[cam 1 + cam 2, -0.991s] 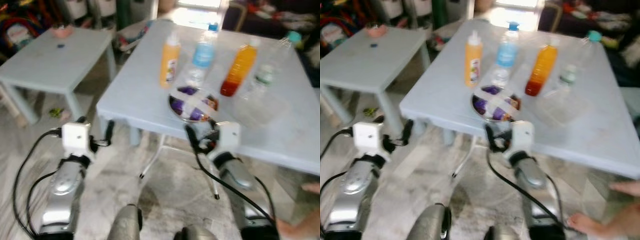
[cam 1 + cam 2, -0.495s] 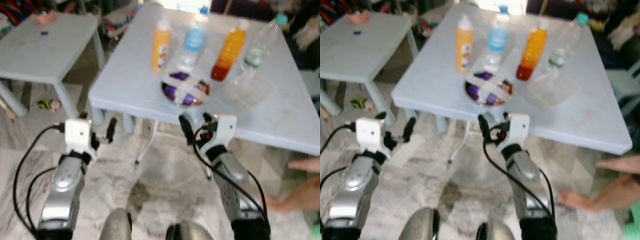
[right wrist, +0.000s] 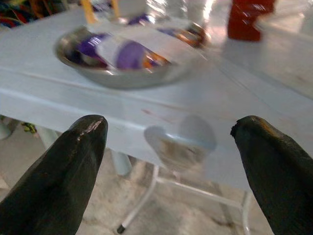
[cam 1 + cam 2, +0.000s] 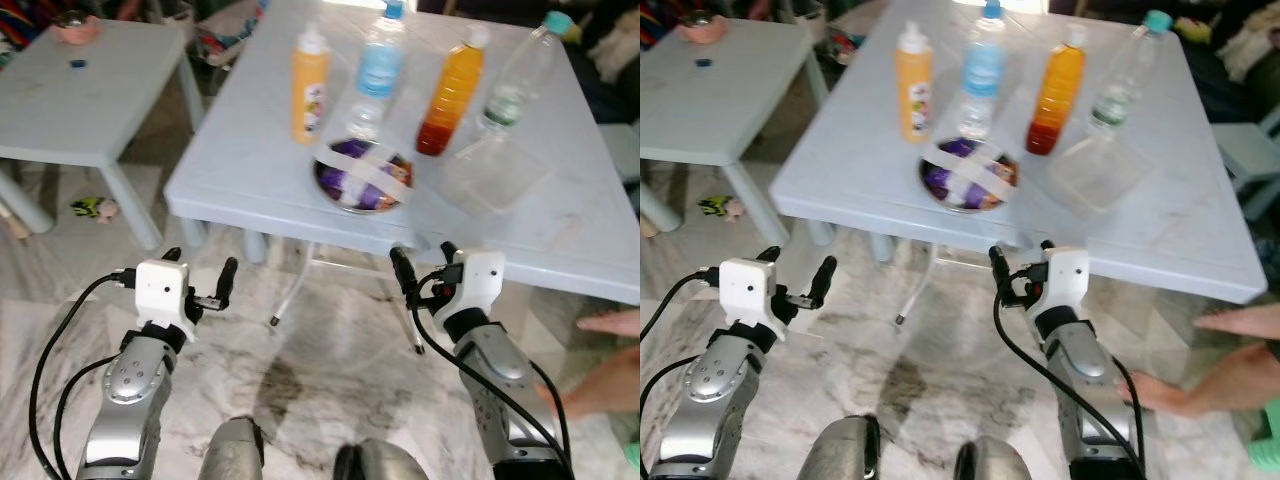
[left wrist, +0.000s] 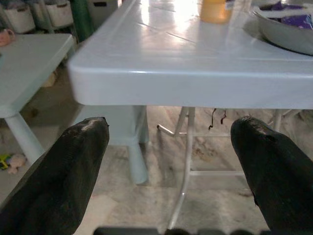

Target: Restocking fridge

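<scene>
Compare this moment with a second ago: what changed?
The view shifted, so the camera moved. Both arms have moved slightly at about the same height; the right pincer, then at the bowl, now sits in front of the table edge. Nothing was gripped. Both pincers stay open; bottles and bowl keep their arrangement.

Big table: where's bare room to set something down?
The big table is bare on its right side, past the clear container, and along its left edge beside the yellow bottle. It is crowded in the middle: four bottles stand behind the metal bowl.
</scene>
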Available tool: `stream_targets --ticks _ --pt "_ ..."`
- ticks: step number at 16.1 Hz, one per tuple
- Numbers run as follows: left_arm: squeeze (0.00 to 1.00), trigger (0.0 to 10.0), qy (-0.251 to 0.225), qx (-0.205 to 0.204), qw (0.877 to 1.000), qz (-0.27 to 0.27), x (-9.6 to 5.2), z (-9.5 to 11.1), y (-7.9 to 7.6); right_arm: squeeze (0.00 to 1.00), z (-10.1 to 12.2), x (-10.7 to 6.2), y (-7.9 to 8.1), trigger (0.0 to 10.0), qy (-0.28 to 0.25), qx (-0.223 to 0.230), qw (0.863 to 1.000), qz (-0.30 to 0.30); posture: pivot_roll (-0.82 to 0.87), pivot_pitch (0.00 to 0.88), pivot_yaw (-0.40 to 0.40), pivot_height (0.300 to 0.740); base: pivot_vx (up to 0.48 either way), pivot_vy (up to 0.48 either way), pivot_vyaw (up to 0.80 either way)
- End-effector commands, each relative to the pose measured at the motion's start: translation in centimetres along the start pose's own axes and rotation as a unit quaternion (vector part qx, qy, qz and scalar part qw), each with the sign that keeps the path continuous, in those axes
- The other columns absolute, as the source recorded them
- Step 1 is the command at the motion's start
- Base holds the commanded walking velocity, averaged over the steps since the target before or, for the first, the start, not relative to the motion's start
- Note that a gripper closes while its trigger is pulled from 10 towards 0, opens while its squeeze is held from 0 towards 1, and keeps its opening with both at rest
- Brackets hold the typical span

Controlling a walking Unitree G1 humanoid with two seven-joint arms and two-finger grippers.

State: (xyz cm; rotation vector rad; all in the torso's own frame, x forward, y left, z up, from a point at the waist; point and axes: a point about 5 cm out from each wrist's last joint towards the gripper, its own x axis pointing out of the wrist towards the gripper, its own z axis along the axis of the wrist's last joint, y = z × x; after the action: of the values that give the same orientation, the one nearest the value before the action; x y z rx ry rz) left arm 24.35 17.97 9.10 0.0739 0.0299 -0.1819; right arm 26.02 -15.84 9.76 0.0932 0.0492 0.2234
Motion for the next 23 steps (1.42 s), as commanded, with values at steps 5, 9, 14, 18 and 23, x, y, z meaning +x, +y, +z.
stream_targets --ticks 5,9,14,18,23 --pt "0.00 10.0 -0.030 0.009 1.000 0.001 0.8 1.5 0.6 0.00 0.7 0.1 1.1 10.0 -0.018 -0.010 1.000 0.015 0.03 0.080 -0.031 0.740 0.000 0.477 -0.57" --pt "0.00 10.0 -0.030 0.006 1.000 -0.008 0.6 1.4 -0.5 0.00 0.4 -0.2 1.1 10.0 -0.017 -0.004 1.000 0.012 0.03 0.072 -0.031 0.740 0.000 0.354 0.00" --pt "0.00 10.0 -0.016 0.015 1.000 -0.010 -0.2 0.5 -0.7 0.00 0.0 -0.5 0.7 10.0 -0.013 -0.004 1.000 0.001 0.03 0.047 -0.033 0.740 0.000 0.000 -0.51" --pt "0.00 10.0 -0.043 0.009 0.999 -0.015 0.0 1.9 -0.7 0.00 0.7 -0.1 0.3 10.0 -0.024 -0.012 1.000 -0.004 0.05 0.077 -0.033 0.740 0.000 0.000 -0.11" --pt "0.00 10.0 -0.036 0.002 0.999 -0.030 -0.5 1.4 -1.6 0.00 0.8 -0.3 0.3 10.0 -0.025 -0.017 1.000 0.000 0.04 0.069 -0.041 0.740 0.238 0.000 -0.11"
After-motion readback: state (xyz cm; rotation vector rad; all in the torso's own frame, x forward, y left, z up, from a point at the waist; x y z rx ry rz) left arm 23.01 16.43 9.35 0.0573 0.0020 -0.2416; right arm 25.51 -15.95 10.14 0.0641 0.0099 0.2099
